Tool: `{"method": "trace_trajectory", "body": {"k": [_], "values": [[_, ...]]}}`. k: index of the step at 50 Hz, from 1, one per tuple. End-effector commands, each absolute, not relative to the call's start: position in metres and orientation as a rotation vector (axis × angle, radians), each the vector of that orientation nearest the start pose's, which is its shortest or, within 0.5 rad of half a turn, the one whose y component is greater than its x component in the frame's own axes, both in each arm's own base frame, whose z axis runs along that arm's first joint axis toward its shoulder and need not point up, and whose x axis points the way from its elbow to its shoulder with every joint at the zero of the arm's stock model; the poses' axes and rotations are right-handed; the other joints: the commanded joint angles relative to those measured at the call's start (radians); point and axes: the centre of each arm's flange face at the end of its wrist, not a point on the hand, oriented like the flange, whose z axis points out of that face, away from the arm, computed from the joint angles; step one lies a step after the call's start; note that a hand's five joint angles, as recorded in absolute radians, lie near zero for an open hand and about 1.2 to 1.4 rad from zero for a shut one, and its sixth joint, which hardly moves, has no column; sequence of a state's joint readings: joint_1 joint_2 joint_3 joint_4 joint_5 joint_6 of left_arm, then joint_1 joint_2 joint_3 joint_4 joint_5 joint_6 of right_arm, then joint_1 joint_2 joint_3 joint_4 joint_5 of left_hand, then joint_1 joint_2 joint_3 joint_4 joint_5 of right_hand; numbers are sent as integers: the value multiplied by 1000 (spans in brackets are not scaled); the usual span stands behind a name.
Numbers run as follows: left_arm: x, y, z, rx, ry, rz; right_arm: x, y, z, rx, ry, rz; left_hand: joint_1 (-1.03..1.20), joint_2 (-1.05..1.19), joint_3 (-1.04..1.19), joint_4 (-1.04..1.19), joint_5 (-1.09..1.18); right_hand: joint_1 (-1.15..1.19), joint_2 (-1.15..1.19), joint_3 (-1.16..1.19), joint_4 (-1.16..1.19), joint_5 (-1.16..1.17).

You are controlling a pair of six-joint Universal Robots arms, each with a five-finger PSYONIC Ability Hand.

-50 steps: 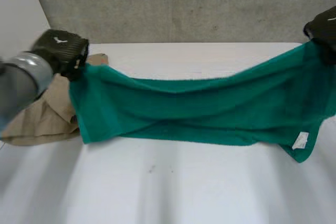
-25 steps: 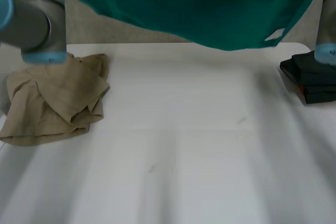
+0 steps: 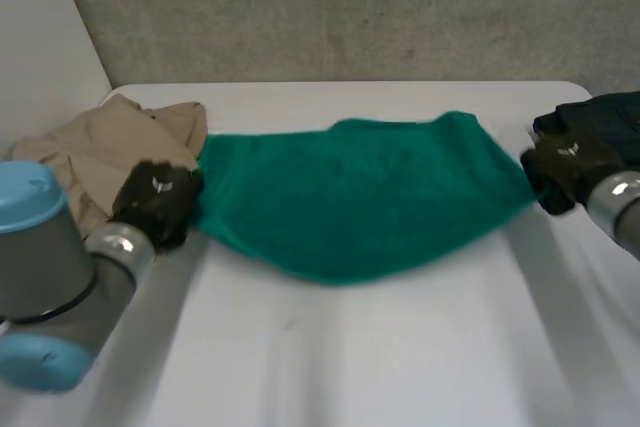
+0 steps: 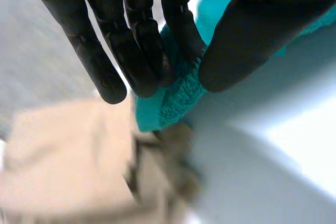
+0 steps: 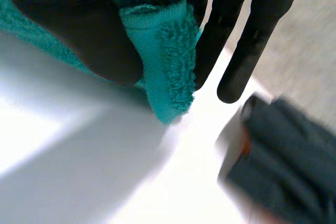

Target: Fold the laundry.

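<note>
**Towel spanning between two hands**

White surface [image 3: 400, 367] is carrying everything. Green terry towel [image 3: 360, 197] is stretching across its middle. It is probably soft, light and limp, likely drooping wherever unsupported, so the end edges and corners are the sensible holds. Crumpled tan garment [image 3: 100, 152] is sitting beside its left end, and folded dark cloth [image 3: 610, 122] beside its right. Left hand [image 3: 155, 202] is pinching the left end between thumb and fingers. Right hand [image 3: 565, 167] is clamping the right end likewise.
</note>
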State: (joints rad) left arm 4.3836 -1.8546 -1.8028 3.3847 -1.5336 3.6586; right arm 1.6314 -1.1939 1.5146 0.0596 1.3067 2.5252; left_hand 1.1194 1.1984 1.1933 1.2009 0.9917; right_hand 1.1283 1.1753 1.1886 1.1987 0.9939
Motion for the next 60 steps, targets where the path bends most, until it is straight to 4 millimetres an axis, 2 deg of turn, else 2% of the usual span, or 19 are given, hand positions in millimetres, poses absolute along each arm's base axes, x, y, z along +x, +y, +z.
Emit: {"method": "trace_trajectory", "body": {"k": [1,4,7,11,15,18,22,25,29,30,32,34,37,40,44,48,52,57,60], "values": [[-200,-178,181,1351,2409,-1225,139,-266,218,-1366,2742,-1230,277,198,203,195,230,268,221,208,198,228],[-197,-166,187,1422,2409,-1137,128,-260,223,-1415,2770,-1229,277,198,203,195,230,268,221,208,198,228],[-200,-173,191,1410,2369,-1206,127,-263,221,-1432,2775,-1281,277,198,203,195,230,268,221,208,198,228],[-212,-203,200,1339,2227,-1444,133,-276,206,-1390,2752,-1372,277,198,203,195,230,268,221,208,198,228],[-223,-239,194,1283,2137,-1561,144,-289,185,-1331,2737,-1375,277,198,203,195,230,268,221,208,198,228],[-230,-262,194,1223,2077,-1616,154,-299,181,-1333,2723,-1431,277,198,203,195,230,268,221,208,198,228],[-245,-301,203,1118,1963,-1708,168,-328,186,-1306,2721,-1637,277,198,203,195,230,268,221,208,198,228],[-264,-336,218,1033,1851,-1834,183,-361,208,-1215,2654,-1930,277,198,203,195,230,268,221,208,198,228],[-279,-375,269,871,1632,-2085,200,-395,264,-1014,2404,-2379,277,198,203,195,230,268,221,208,198,228],[-283,-387,298,771,1497,-2210,205,-408,296,-885,2225,-2592,277,198,203,195,230,268,221,208,198,228],[-286,-394,329,662,1340,-2335,207,-415,321,-749,2047,-2752,277,198,203,195,230,268,221,208,198,228],[-284,-399,367,498,1098,-2483,209,-421,357,-555,1736,-2960,277,198,203,195,230,268,221,208,198,228],[-283,-393,402,339,845,-2609,208,-417,393,-383,1395,-3132,277,198,203,195,230,268,221,208,198,228],[-284,-389,408,303,799,-2643,209,-414,399,-349,1305,-3175,277,198,203,195,230,268,221,208,198,228],[-283,-391,389,356,946,-2631,214,-411,390,-372,1347,-3134,277,198,203,195,230,268,221,208,198,228],[-275,-389,358,415,1135,-2597,221,-410,364,-437,1472,-3041,277,198,203,195,230,268,221,208,198,228],[-273,-384,316,485,1300,-2542,219,-415,326,-518,1612,-2937,277,198,203,195,230,268,221,208,198,228],[-274,-368,247,627,1526,-2406,224,-408,269,-699,1784,-2722,277,198,203,195,230,268,221,208,198,228],[-273,-358,223,682,1607,-2356,226,-403,241,-784,1872,-2606,277,198,203,195,230,268,221,208,198,228]]}}
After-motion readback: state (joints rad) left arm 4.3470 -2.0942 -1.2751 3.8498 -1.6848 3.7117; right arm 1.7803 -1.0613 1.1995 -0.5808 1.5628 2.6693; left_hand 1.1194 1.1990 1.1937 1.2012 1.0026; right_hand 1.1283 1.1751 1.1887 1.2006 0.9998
